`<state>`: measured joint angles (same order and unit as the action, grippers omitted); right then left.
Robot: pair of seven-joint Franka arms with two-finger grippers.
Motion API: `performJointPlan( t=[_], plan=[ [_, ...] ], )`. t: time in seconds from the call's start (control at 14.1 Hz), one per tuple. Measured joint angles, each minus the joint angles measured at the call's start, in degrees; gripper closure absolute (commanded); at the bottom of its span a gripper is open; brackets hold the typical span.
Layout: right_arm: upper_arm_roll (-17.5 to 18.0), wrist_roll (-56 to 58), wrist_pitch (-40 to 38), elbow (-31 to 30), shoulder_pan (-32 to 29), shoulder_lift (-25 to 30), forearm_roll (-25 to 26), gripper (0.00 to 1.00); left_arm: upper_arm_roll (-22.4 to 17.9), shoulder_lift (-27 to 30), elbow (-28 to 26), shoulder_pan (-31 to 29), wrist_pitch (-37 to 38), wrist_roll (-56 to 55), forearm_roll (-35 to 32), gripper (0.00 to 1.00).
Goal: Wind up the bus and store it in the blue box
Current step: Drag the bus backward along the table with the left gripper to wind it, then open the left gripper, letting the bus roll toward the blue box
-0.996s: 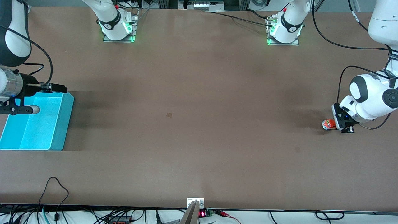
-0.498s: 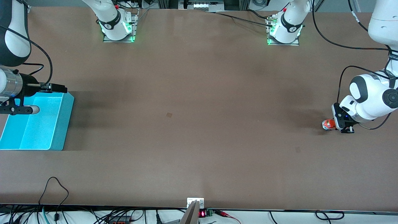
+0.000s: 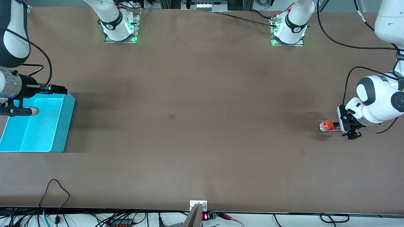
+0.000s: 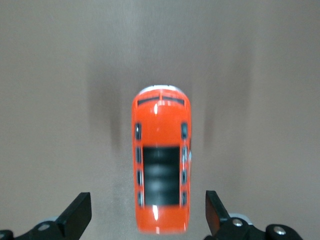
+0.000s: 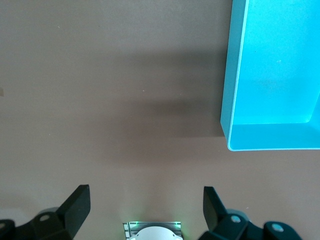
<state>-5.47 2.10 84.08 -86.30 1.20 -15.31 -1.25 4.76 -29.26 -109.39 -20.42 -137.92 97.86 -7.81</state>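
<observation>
The left gripper (image 4: 147,215) stands wide open and empty, low over the table (image 3: 202,94) near the left arm's edge, its fingers (image 4: 77,214) well clear of the bus (image 4: 161,165) lying between them. With nothing restraining it, a wound bus may roll off course and miss the blue box (image 3: 38,124) at the right arm's edge. The right gripper (image 5: 145,210), also spread wide and empty, waits over the box's corner farthest from the front camera.

I can read no words, labels or brands anywhere; only a small red lit display (image 3: 205,216) glows at the table's (image 3: 202,94) six-o'clock edge, its digits illegible.
</observation>
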Motion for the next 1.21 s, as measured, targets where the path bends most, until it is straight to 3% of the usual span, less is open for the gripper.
performJointPlan(
  t=[0.43,0.85,1.21],
  plan=[
    [-0.03,0.00,0.00,0.00,-0.10,0.00,0.00,0.00,2.08,3.84,5.00,0.06,16.14,-7.26,0.04,0.00],
    [-0.03,0.00,0.00,0.01,-0.10,0.00,0.00,0.00,9.60,7.94,14.76,0.26,38.97,-28.33,0.05,0.00],
    [-0.03,0.00,0.00,0.01,-0.11,0.00,0.00,0.00,15.80,8.59,24.48,0.28,53.84,-51.29,0.08,0.00]
  ],
)
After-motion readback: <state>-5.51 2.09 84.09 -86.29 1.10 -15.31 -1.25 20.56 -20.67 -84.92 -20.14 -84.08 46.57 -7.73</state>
